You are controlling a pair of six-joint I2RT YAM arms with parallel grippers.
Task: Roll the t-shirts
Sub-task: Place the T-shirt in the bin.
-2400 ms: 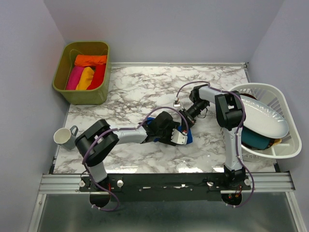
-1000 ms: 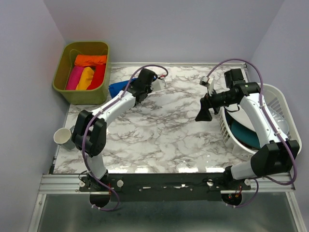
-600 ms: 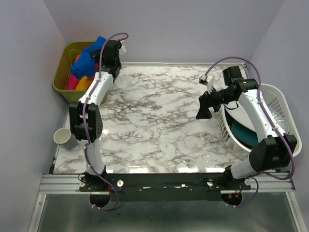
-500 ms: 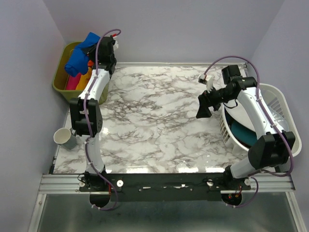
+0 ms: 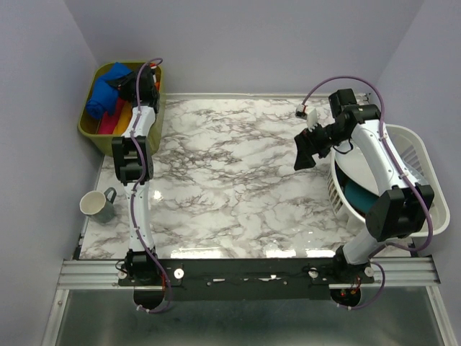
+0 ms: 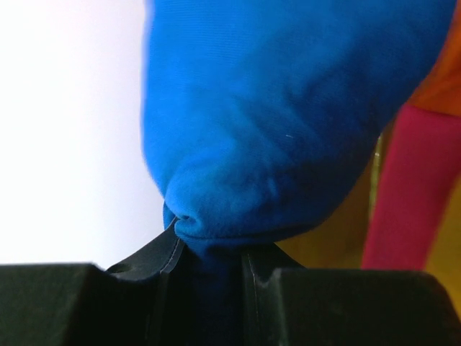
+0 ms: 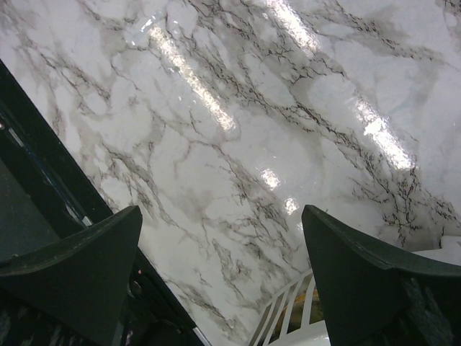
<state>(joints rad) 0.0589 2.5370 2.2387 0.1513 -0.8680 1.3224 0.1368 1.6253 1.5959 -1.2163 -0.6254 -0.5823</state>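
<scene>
Our left end effector [image 6: 209,249] pinches the soft, floppy blue shirt [image 6: 288,108] by a bunched fold; our right end effector [image 7: 221,216] gapes wide.

blue t-shirt [image 5: 103,88] was plain royal blue, far left | pink t-shirt [image 6: 403,187] was solid pink | orange t-shirt [image 6: 443,76] was solid orange | bin [image 5: 88,124] was olive green | table [image 5: 230,180] was white marble, veined grey-black | basket [image 5: 432,223], right, was white | dish [image 5: 359,202] was teal | mug [image 5: 94,205], near left, was grey, white inside | walls [image 5: 252,43] were pale lavender
</scene>
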